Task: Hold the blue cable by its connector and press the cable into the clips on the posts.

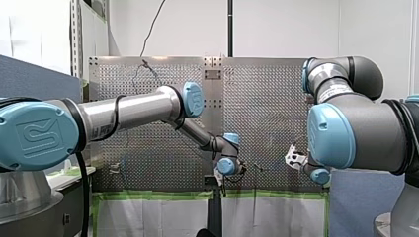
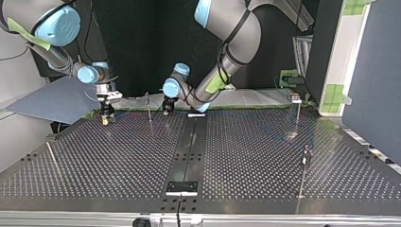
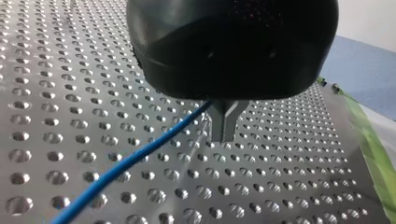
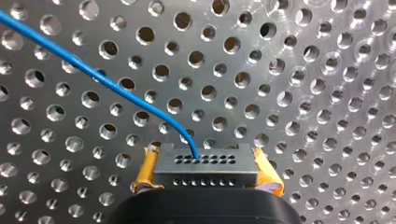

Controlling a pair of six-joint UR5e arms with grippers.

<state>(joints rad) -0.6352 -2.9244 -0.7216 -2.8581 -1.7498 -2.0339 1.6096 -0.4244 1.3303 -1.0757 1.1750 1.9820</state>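
Top view, going from its left to its right: my right gripper (image 2: 106, 117) stands low at the far edge of the perforated table (image 2: 118, 163). The right wrist view shows you that its yellow pads (image 4: 145, 170) are clamped on both sides of the dark connector (image 4: 205, 168), so the connector is firmly held. The blue cable (image 4: 107, 83) comes out of the connector's face ahead of the gripper, bends, and runs away over the table to one side.

Next in the top view is a thin post (image 2: 148, 108), and just after it my left gripper (image 2: 167, 108), also low at the far edge. In the left wrist view its metal fingers (image 3: 218, 128) are pressed together with no gap. The cable reaches their root from one side, and I cannot tell if it is pinched there or only passes beside them. At the right stand a far post (image 2: 297, 113) with a clip (image 2: 295, 98) on top and a nearer post (image 2: 306, 163).

I judge that the cable's long axis goes from one gripper to the other, along the far edge. The thin post stands between them, closer to my left gripper. The coming move depends on bringing this stretch onto that post's top. Whether a clip sits there is too small to see.
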